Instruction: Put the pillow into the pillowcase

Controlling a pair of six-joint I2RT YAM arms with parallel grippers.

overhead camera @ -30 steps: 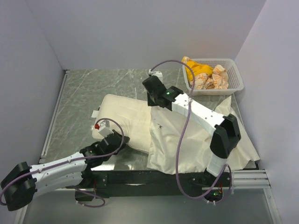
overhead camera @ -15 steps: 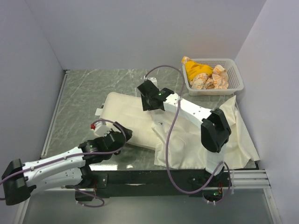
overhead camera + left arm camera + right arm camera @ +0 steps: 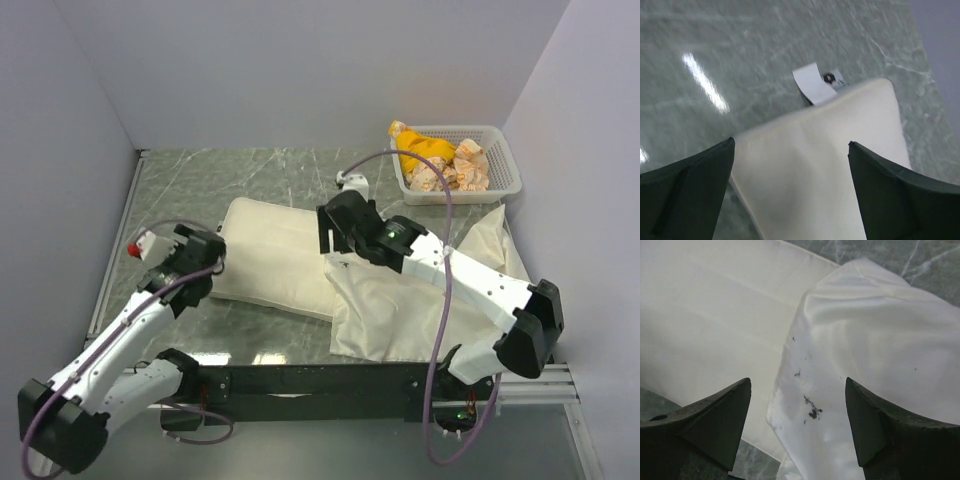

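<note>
The plump cream-white rectangular pillow [image 3: 268, 262] lies flat on the green marbled tabletop [image 3: 180, 190], just toward 9 o'clock of the table's middle in the top view, its long axis running from 10 o'clock to 4 o'clock. The thin, wrinkled cream-white fabric pillowcase [image 3: 400, 310] is spread at 4 o'clock. Its upper-left corner lies over the pillow's right end, and the rest of the pillow is uncovered (whether any of that end sits inside the sack cannot be told).

The left gripper [image 3: 791, 145] hovers over the pillow's left end with its jaws spread wide, holding nothing. Its wrist camera shows a small white label [image 3: 812, 85] sticking out from the pillow's edge there.

The right gripper [image 3: 797, 381] hangs over the spot where the case's corner overlaps the pillow, jaws likewise wide apart and empty. Dark specks mark the cloth below it.

At 1 o'clock, against the right wall, stands a white slotted plastic basket [image 3: 505, 150] holding a yellow cloth [image 3: 420, 148] and orange-and-white patterned bundles [image 3: 458, 170].
</note>
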